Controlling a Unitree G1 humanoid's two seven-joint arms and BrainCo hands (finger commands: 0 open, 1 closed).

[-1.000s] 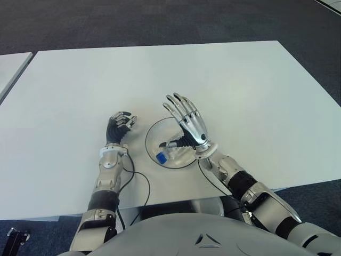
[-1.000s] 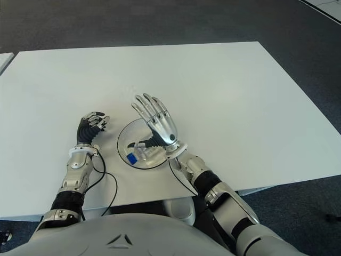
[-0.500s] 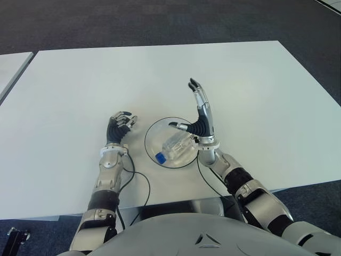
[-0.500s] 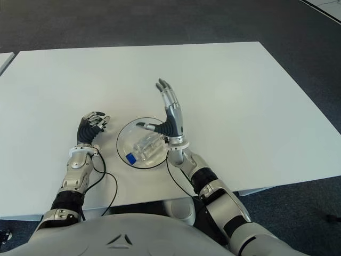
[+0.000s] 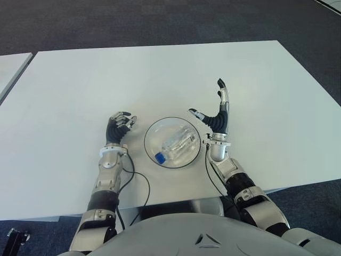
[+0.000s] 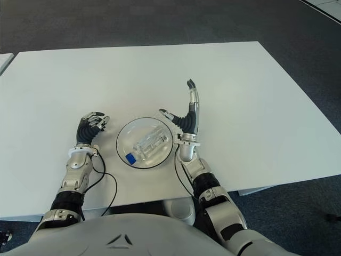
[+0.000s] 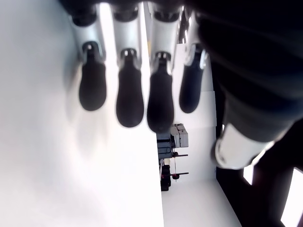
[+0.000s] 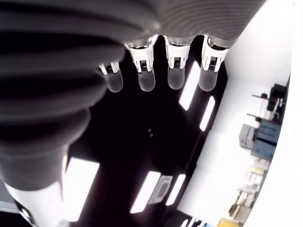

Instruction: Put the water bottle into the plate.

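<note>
water bottle (image 5: 174,145) in plate (image 5: 151,134) — left of empty right hand (image 5: 217,118)

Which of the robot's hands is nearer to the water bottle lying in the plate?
Right. The right hand is open beside the plate, right of the water bottle; the left hand sits farther left.

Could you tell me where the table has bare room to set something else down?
The table is bare beyond both hands and along both sides. It is crowded near the front edge: left hand, plate holding the water bottle, open right hand.
</note>
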